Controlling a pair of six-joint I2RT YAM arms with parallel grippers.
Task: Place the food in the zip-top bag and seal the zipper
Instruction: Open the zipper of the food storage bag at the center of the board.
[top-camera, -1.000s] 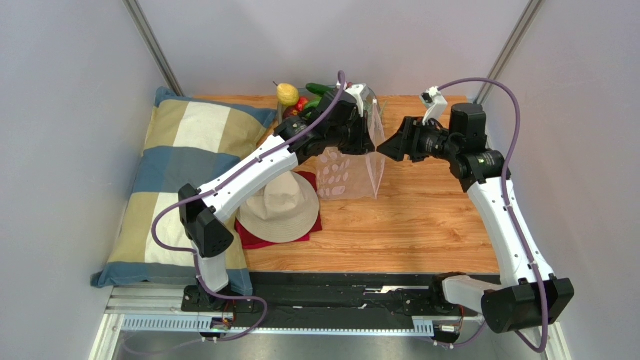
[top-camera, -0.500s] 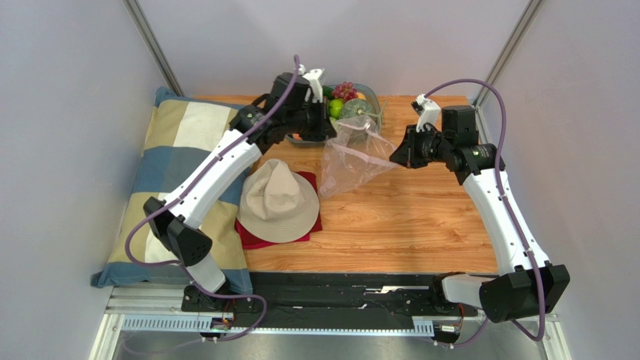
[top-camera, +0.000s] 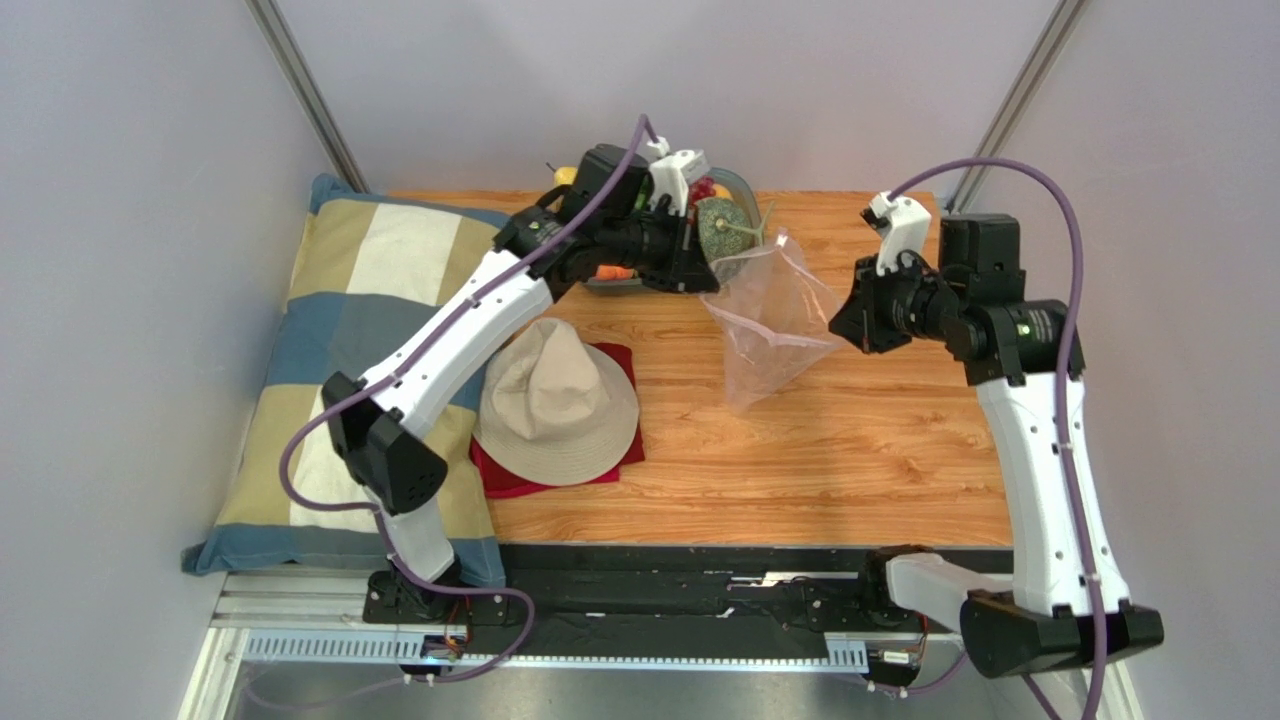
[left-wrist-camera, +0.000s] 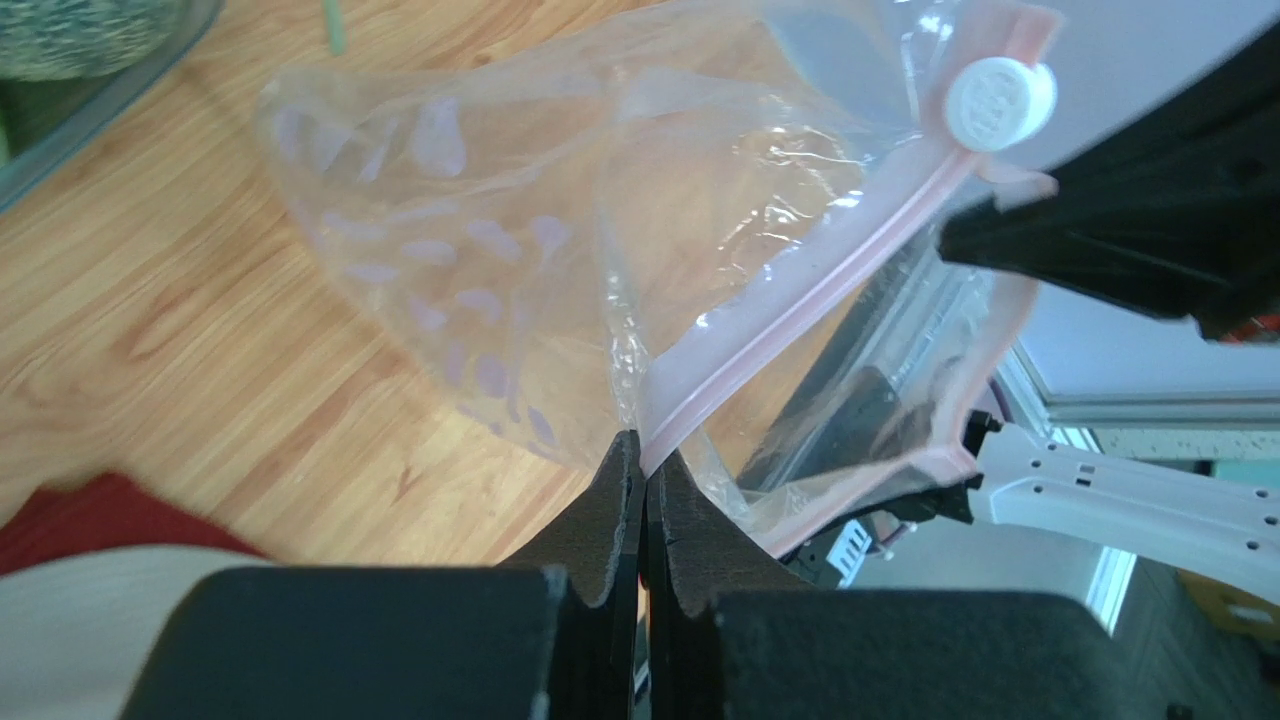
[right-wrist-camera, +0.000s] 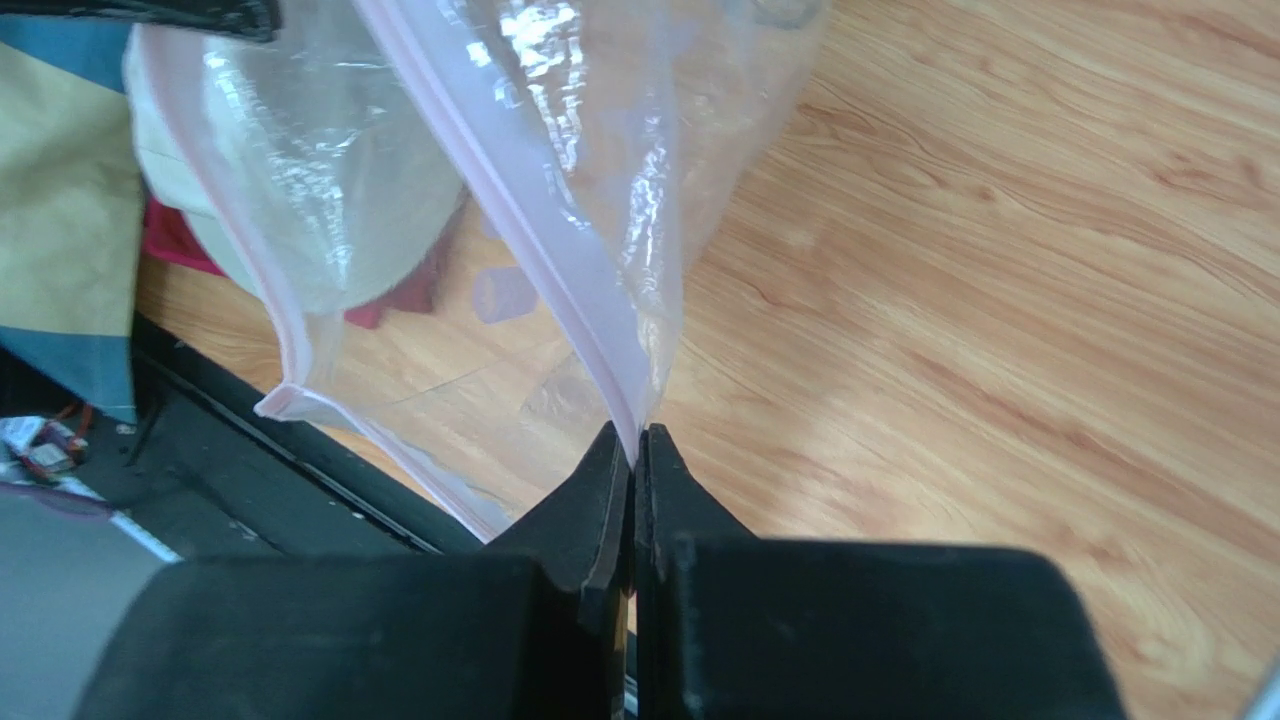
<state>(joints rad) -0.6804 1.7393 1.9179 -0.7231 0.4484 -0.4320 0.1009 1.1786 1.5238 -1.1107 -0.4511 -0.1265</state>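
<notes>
Item one, the zip-top bag (top-camera: 769, 323): clear, crinkled plastic with faint pale markings, hanging in the air over the far middle of the wooden table (top-camera: 872, 450), strung between the two arms, its lower corner pointing down towards the boards. Item two, the zipper (left-wrist-camera: 812, 323): a pale pink strip along the mouth, carrying a white round slider (left-wrist-camera: 999, 102) at one end; we note the two lips of the mouth standing apart, so the bag gapes. Item three, the left gripper (left-wrist-camera: 643, 450): fingers pressed together, pinching the pink strip at the bag's left end. Item four, the right gripper (right-wrist-camera: 633, 438): fingers likewise pressed together, nipping the strip at the opposite end. Item five, the food: a green melon (top-camera: 729, 230) and other coloured pieces, mostly hidden behind the left arm, lying in a grey bowl (left-wrist-camera: 105, 105) at the far edge of the table, just beside the bag and outside it; we see nothing inside the bag. Sundries: a beige sun hat (top-camera: 559, 402) resting on a red cloth (top-camera: 511, 473) at the left of the table, and a checked pillow (top-camera: 361, 300) lying alongside the table's left edge.
</notes>
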